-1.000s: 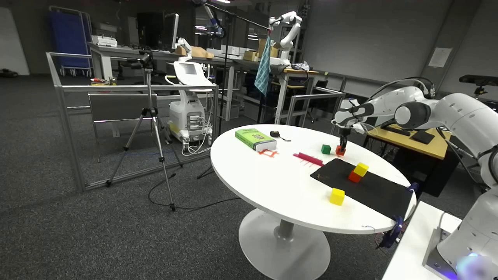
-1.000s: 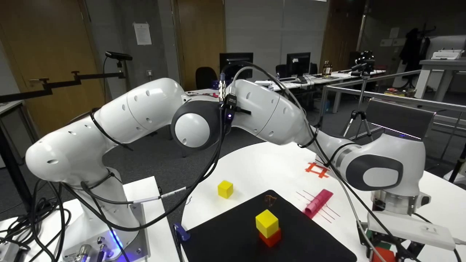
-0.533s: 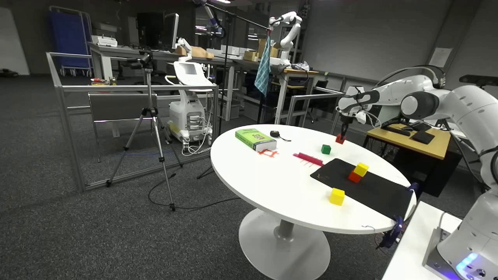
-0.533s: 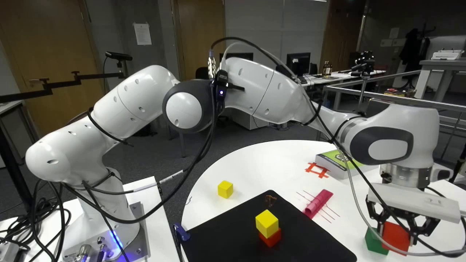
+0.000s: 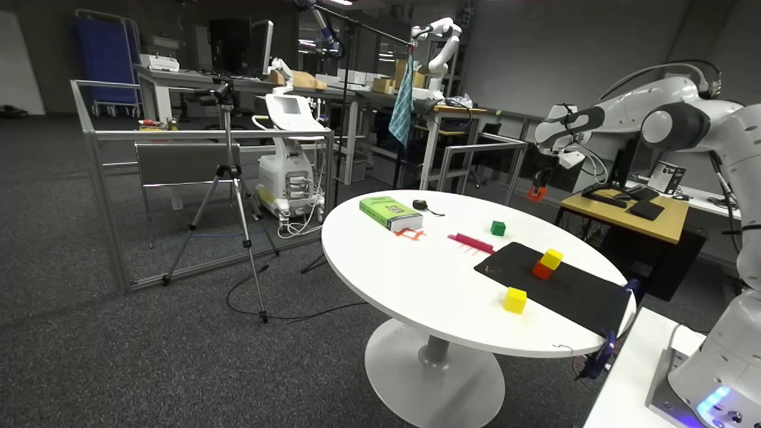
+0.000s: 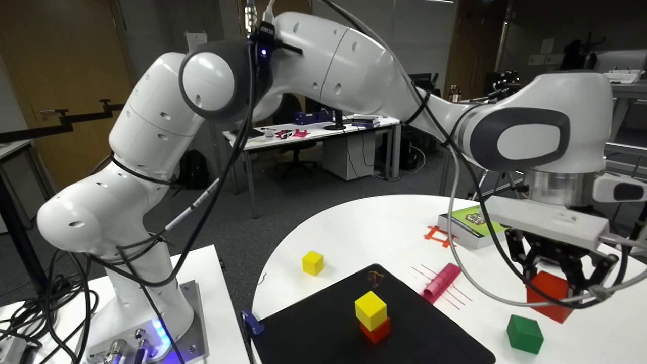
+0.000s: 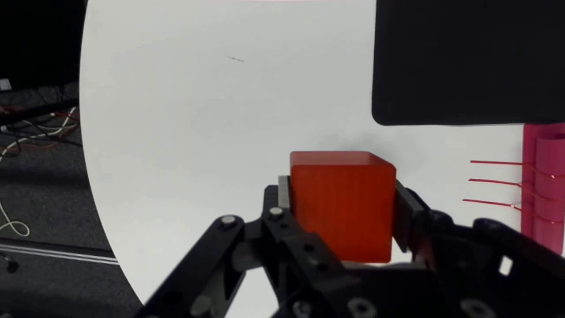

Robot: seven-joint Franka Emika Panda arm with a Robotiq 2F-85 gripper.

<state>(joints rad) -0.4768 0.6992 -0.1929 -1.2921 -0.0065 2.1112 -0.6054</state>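
Clearly, in the wrist view the hand (image 7: 345,204) is closed on a red block (image 7: 342,216), gripping two opposite sides, parted only by the block's width. Carrying it looks like the step in hand; a steady squeeze and slow, smooth travel should keep it from twisting. The desk (image 7: 176,132) curves away to its rim beyond one finger; past the other lies a pink strip (image 7: 549,190), and a black mat (image 7: 468,62) sits ahead of the hand on that side.

In an exterior view, the block hangs above the desk, slightly tilted; a green cube (image 6: 524,334) stands below the hand, apart from it. Baseward of the hand, a yellow cube (image 6: 371,309) rests on a red cube (image 6: 376,331): passing high over both seems wise.

In an exterior view, a loose yellow cube (image 5: 515,301) lies by the mat's edge farthest from the hand. The rim looks near the hand, so the safer room seems inward and upward.
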